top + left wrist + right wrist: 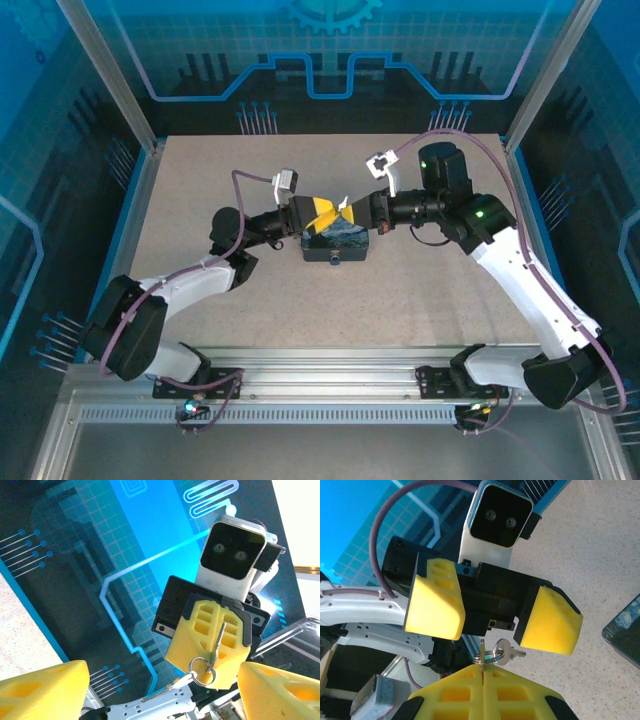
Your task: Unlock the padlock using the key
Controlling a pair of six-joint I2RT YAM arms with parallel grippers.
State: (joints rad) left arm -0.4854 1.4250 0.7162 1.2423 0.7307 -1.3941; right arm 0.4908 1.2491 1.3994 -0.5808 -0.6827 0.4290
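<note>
— Our right hand (483, 675) is clamped on the key (219, 640), with the blade pinched between its yellow pads (455, 695). The ring (490, 655) and a second key (511, 651) hang loose at its tip.
— And our left hand (492, 625)?
— Spread wide, holding nothing. It faces the right one, just beside the ring. Both are above the painted box (335, 243) in the middle of the worktop (200, 200).
— So we judge this a hand-over or re-grip, not insertion yet.
— Agreed, and we can make out the padlock on the front of the box. Next we'd centre the left hand on the key's head, close it, and release the right only once that grip is firm.
</note>
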